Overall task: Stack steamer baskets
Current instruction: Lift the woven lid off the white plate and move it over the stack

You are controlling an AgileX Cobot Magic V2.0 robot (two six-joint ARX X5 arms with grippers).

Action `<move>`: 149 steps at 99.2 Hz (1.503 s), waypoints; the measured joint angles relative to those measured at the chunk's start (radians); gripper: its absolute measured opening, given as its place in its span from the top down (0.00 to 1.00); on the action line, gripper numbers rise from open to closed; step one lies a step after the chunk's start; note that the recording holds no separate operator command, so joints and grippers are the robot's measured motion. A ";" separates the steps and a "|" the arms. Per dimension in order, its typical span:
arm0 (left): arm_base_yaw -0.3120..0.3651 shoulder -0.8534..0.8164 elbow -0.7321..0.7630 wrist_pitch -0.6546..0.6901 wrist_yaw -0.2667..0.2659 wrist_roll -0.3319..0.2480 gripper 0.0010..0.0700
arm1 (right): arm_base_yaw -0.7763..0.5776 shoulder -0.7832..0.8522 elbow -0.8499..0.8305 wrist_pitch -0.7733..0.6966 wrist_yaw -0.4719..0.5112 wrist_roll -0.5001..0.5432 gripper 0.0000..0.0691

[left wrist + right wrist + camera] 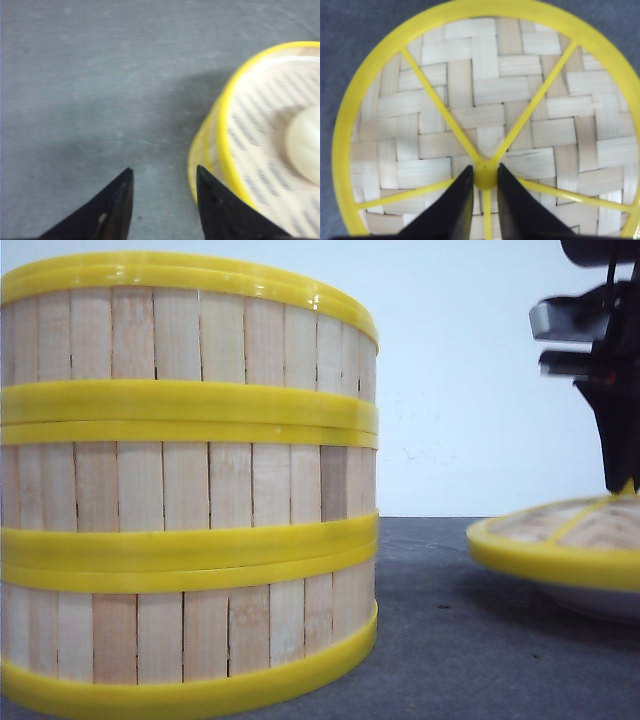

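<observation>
Already stacked three high

Evidently light, stiff and thin-walled, the three round wooden-slat steamer baskets with yellow rims [190, 485] stand on the grey table [450, 640]; grip their rims. Left gripper [162, 192] spread, empty; right gripper [485, 179] pinching the woven-bamboo lid's yellow knob [485, 176]

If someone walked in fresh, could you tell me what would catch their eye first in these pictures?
The three steamer baskets, stacked into a tower filling the left of the front view. To the right, the woven lid rests tilted on a white plate, with the right gripper closed around its yellow knob.
</observation>
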State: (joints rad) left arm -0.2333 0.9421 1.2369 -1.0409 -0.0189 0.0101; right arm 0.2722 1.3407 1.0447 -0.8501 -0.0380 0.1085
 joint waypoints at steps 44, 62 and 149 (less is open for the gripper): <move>0.026 0.000 0.000 0.012 -0.039 0.000 0.68 | 0.191 -0.031 0.438 -0.157 -0.085 -0.008 0.93; 0.026 0.000 0.000 0.011 -0.039 0.000 0.68 | 0.303 0.032 0.619 -0.201 -0.135 -0.008 0.93; 0.026 0.000 0.000 0.012 -0.039 -0.014 0.68 | 0.627 0.439 0.969 -0.362 -0.140 -0.105 0.93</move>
State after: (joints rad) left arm -0.2073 0.9421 1.2369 -1.0290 -0.0582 -0.0040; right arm 0.8993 1.7798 2.0136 -1.2118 -0.1780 0.0036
